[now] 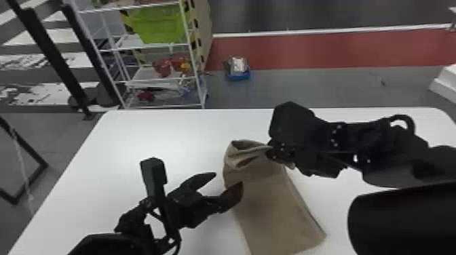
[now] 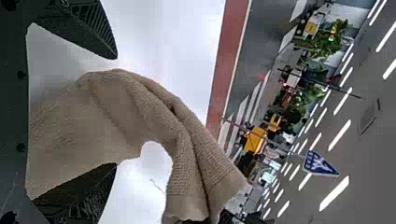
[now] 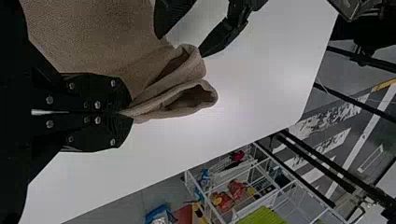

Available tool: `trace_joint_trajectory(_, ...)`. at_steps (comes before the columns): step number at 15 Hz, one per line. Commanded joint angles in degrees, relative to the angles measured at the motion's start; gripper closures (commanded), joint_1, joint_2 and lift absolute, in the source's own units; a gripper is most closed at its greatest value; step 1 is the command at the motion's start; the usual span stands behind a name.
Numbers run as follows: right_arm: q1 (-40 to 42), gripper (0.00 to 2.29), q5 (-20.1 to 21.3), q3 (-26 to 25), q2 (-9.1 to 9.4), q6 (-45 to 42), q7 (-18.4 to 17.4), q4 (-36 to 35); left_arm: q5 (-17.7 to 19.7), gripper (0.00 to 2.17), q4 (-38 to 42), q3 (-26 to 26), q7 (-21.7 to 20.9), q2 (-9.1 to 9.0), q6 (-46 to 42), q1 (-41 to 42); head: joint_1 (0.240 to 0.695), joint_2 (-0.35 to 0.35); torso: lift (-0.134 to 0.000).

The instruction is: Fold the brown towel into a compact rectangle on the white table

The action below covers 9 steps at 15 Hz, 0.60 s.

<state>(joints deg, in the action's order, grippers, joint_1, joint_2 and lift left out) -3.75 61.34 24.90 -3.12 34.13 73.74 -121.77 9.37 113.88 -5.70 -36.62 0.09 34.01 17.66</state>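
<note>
Brown towel point(image 1: 271, 210) lies on white surface point(image 1: 135, 142), far end bunched. Right pincer point(image 1: 270, 152) pinches that end, likely to carry it into a fold. Left pincer point(image 1: 228, 180) spread at towel's left edge, probably to catch loose cloth.

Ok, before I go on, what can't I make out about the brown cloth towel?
- Near left corner of the brown cloth towel: cut off by the head view's bottom edge.
- Cloth pinched in the black right gripper: covered by its closed fingers, right wrist view.
- Part of the towel's left edge: behind a finger of the black left gripper, head view.
- Layers underneath: hidden by the top face, head view.
</note>
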Motion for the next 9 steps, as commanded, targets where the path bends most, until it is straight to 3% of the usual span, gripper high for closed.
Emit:
trace_joint_trajectory(1,0.7,1.60,0.0,0.2,0.13,0.1,0.0,-0.4,-1.7,0.07,-2.9,1.3,0.5,-0.24,-2.2,-2.4,0.695,0.148,-0.123)
trace_joint_trajectory(6,0.8,1.60,-0.1,0.2,0.05,0.1,0.0,-1.1,-6.4,0.07,-7.3,2.4,1.6,-0.24,-4.5,-4.2,0.695,0.141,-0.123)
trace_joint_trajectory(9,1.0,1.60,-0.1,0.2,0.13,0.1,0.0,-1.5,-6.6,0.07,-9.5,1.8,1.7,-0.24,-5.2,-5.4,0.695,0.145,-0.123)
